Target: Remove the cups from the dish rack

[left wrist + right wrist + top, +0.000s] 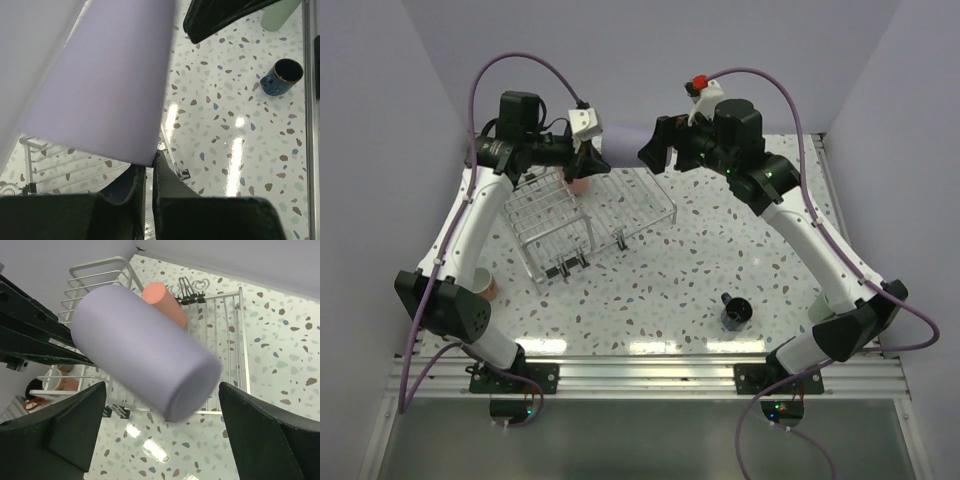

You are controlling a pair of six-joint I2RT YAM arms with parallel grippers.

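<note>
Above rack (pixel 638 202), left gripper (pixel 149 167) on cup (pixel 145 355)

A white tabletop (pixel 680 285) speckled with grey, brown and blue chips filled the middle of the top view. Plain pale walls (pixel 650 40) closed it in at top, left and right. Glare streaks (pixel 650 347) lay along its lower edge, above a ribbed metal rail (pixel 650 372).
</note>
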